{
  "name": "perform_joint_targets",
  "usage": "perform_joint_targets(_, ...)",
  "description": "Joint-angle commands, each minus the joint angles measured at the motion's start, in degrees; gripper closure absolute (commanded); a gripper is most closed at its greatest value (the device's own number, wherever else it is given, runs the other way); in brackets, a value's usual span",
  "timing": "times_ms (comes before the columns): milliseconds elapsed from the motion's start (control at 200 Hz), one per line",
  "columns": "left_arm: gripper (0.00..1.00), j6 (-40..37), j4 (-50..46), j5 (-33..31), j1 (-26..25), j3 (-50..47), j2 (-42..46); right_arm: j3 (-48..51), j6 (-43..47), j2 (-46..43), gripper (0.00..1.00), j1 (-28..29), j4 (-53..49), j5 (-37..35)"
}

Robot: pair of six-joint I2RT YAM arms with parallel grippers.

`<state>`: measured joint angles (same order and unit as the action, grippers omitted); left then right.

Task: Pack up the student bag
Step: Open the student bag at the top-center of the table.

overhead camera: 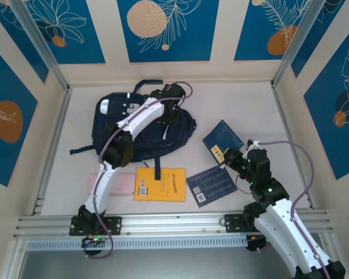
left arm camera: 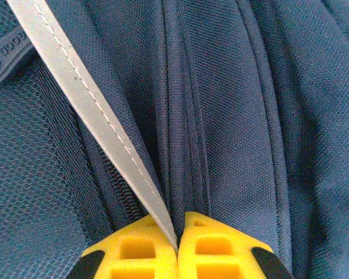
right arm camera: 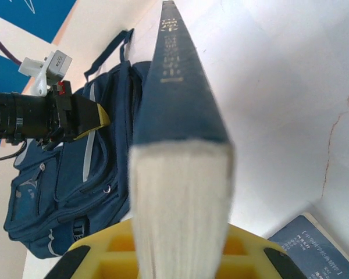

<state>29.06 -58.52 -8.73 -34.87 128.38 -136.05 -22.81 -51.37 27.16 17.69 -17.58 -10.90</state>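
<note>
Pinching pale strip [left arm camera: 93, 99] of student bag [overhead camera: 177, 136] lying directly beneath it, left gripper [left arm camera: 178, 238] clenched | right gripper [overhead camera: 225, 156], right of bag, grasping 1 blue book [right arm camera: 180, 104]

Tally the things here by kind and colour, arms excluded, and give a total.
Bag: 1
Blue book: 2
Yellow book: 1
Pink item: 1
Total: 5

Bright, even light; close book [right arm camera: 180, 197] blurred, perhaps defocused.
</note>
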Motion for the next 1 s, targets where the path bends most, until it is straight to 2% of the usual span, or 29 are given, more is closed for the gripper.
perform_joint_targets(0,1.0,-6.9,-2.9,-2.8,1.6,0.5,8.9,-1.5,1.1,-1.4,1.0,-0.4,1.0,1.8)
perform_joint_targets(275,1.0,-14.3,-1.9,-13.1,3.7,1.3,21.6,-1.8,0.8,0.0,1.0,-0.4,3.5,4.8)
perform_joint_targets(490,1.0,-19.4,2.2,-14.8,4.4,2.9,27.2,-1.7,-0.6,1.0,1.0,-0.4,5.7,7.9)
perform_joint_targets(750,1.0,-23.1,4.5,-7.1,2.7,4.5,28.0,-4.0,0.8,-0.4,1.0,-0.4,5.1,9.7)
perform_joint_targets(890,1.0,-25.8,4.1,-3.0,0.5,4.2,27.3,-5.0,3.9,-2.8,1.0,-0.4,7.4,13.4)
perform_joint_targets(995,1.0,-25.9,5.1,0.3,0.4,2.1,27.9,-6.0,3.6,-1.2,1.0,-0.5,10.1,16.0)
